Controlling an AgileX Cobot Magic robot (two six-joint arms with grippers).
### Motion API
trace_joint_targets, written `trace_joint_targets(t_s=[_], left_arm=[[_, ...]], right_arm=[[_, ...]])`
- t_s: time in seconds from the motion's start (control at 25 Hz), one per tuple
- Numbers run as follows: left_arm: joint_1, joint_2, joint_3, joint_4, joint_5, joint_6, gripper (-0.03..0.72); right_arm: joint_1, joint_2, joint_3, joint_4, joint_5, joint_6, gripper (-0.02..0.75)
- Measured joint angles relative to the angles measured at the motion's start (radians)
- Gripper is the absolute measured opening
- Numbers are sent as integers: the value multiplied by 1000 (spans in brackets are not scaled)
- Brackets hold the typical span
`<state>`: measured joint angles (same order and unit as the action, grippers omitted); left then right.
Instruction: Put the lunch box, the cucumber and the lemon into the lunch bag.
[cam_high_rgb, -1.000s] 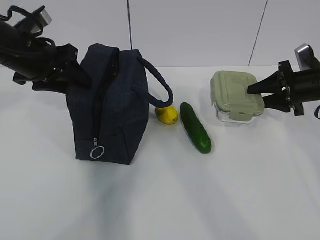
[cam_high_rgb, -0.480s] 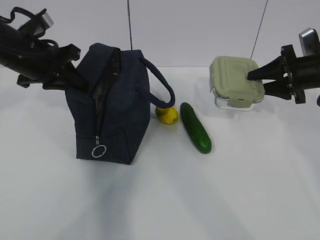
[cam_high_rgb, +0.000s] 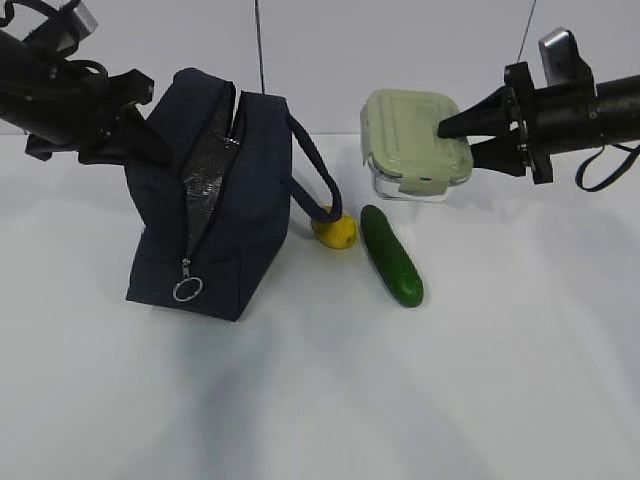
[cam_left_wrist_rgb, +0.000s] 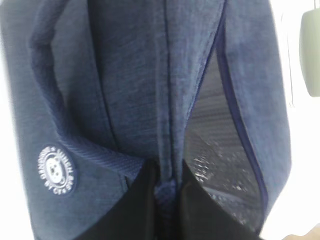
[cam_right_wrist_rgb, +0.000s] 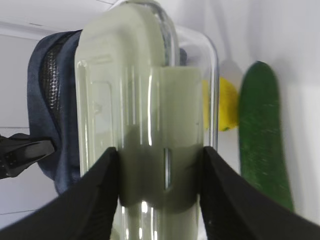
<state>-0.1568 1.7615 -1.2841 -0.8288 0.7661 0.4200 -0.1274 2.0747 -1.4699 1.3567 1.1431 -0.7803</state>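
The navy lunch bag (cam_high_rgb: 235, 215) stands at the left, unzipped, its silver lining (cam_high_rgb: 205, 165) showing and its ring pull (cam_high_rgb: 187, 290) hanging low on the front. My left gripper (cam_high_rgb: 150, 135) is shut on the bag's left opening edge; in the left wrist view its jaws (cam_left_wrist_rgb: 167, 187) pinch a fold of navy fabric (cam_left_wrist_rgb: 125, 75). My right gripper (cam_high_rgb: 455, 135) is shut on the lunch box (cam_high_rgb: 410, 140), held in the air right of the bag, with the box (cam_right_wrist_rgb: 145, 100) between the fingers (cam_right_wrist_rgb: 100, 190). The lemon (cam_high_rgb: 335, 232) and cucumber (cam_high_rgb: 390, 255) lie on the table below it.
One loop handle (cam_high_rgb: 320, 180) of the bag arches to the right over the lemon. The white table (cam_high_rgb: 400, 400) stretches in front of everything. A round white logo (cam_left_wrist_rgb: 56, 169) sits on the bag's side.
My left gripper shut on the bag's edge and lifted it slightly, so the opening widened and the bag tilted. My right gripper lifted the lunch box and carried it left toward the bag.
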Motion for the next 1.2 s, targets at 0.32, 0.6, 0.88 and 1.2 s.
trace_joint_targets(t_s=[0.32,0.6,0.88,1.2], left_arm=[[-49,-2,0,7,-4,1,20],[-92,-2,0,10,-33,1,19],[-94,-2,0,10,-38,2,19],[-94,-2,0,2,-38,2,19]], right_arm=[[101,0,-126,13,17,66,354],[163,0,-169,62,19,103,354],[246,0,-171,92,19,106,354],[283,0,-171,79,11,106,354]])
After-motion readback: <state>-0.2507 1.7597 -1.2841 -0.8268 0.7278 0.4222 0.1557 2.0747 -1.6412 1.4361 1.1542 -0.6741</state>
